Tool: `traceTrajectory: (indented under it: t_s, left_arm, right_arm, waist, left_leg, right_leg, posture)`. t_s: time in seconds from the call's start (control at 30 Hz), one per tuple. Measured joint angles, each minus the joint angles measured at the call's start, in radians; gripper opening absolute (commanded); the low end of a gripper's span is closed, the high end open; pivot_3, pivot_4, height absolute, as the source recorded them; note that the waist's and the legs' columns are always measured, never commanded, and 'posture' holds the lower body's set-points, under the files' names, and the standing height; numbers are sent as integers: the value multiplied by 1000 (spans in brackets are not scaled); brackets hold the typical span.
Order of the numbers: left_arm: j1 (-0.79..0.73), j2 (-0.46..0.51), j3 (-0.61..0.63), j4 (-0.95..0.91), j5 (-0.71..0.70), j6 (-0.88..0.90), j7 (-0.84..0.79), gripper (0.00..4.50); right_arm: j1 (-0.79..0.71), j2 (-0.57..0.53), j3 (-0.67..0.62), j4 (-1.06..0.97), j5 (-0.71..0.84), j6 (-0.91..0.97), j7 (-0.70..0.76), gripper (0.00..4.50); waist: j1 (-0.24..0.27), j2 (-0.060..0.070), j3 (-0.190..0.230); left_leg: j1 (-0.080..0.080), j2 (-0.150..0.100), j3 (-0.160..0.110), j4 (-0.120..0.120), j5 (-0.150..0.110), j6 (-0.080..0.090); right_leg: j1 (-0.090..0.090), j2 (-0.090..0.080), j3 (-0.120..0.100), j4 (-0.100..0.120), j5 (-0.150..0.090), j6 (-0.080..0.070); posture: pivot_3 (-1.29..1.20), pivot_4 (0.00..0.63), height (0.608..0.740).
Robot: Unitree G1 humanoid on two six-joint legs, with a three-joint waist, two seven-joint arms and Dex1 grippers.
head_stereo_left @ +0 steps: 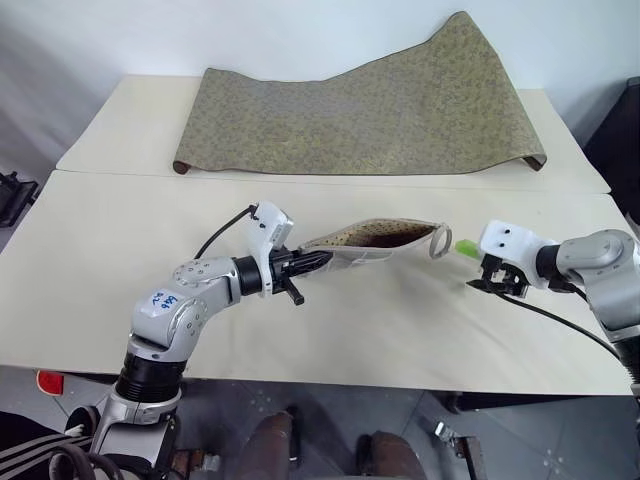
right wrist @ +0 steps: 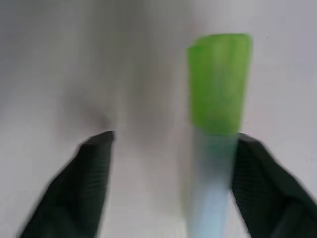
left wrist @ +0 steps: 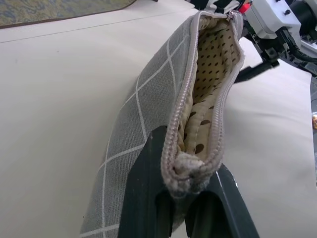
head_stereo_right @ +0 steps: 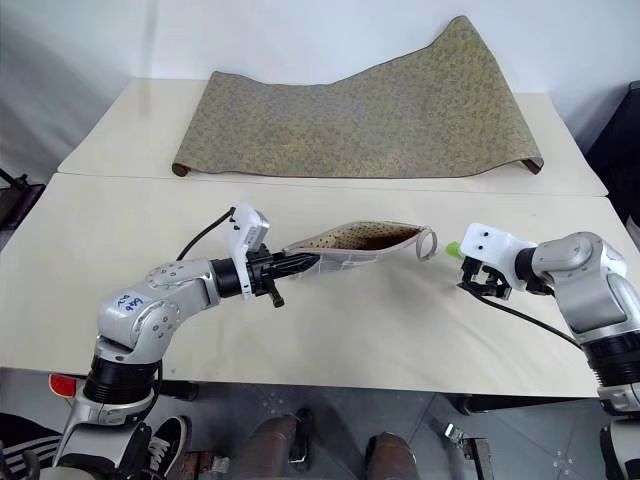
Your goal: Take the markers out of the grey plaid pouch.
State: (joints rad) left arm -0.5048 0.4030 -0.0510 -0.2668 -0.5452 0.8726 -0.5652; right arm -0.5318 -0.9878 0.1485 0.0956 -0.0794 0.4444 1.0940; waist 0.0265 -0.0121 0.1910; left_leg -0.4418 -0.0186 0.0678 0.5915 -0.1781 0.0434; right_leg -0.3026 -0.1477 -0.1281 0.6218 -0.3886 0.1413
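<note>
Your left claw (head_stereo_left: 318,262) is clamped on one end of the pouch (head_stereo_left: 375,240), pinching the seam where the zip ends. From that grip the pouch stretches away toward your right side, lifted off the table (head_stereo_left: 120,260), with its far end highest. The zip is undone and the mouth gapes upward, so you can see the cream lining with brown dots; whether anything lies deeper inside is hard to tell. A small loop strap (head_stereo_left: 440,241) hangs at the far corner, the end nearest your right arm.

Your right claw (right wrist: 171,144) sits low over the table just beyond that loop end, apart from the pouch and not touching it. Its fingers (right wrist: 91,168) stand wide apart. Between them lies a marker (right wrist: 218,124) with a bright green cap and a pale barrel, close against one finger and with a clear gap to the other, so you hold nothing there. From the head views the green cap (head_stereo_left: 466,246) pokes out on the pouch side of the right claw, just beside the loop strap.

Behind all this, the olive-gold cloth (head_stereo_left: 370,110) lies spread on the far table, well apart from the pouch and both claws.
</note>
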Motion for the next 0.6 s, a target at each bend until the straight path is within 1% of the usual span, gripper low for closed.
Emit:
traceTrajectory:
  t_s: [0.13,0.4,0.6]
  left_arm:
    - [0,-2,0,0,0,0,1,0]
    - [0,-3,1,0,0,1,1,0]
    - [0,-3,2,-1,-1,2,1,0]
  right_arm:
    - [-1,-11,-8,-36,25,17,16,3457]
    - [17,-17,-4,-16,0,-20,-21,3457]
    - [-51,-15,-29,-26,43,-19,-13,3457]
  waist:
    - [0,0,0]
    - [0,0,0]
    - [-1,0,0]
  left_leg:
    - [0,0,0,0,0,0]
    - [0,0,0,0,0,0]
    - [0,0,0,0,0,0]
  right_leg:
    - [0,0,0,0,0,0]
    - [0,0,0,0,0,0]
    - [0,0,0,0,0,0]
  posture:
    - [0,150,740]
    - [0,150,740]
    - [0,150,740]
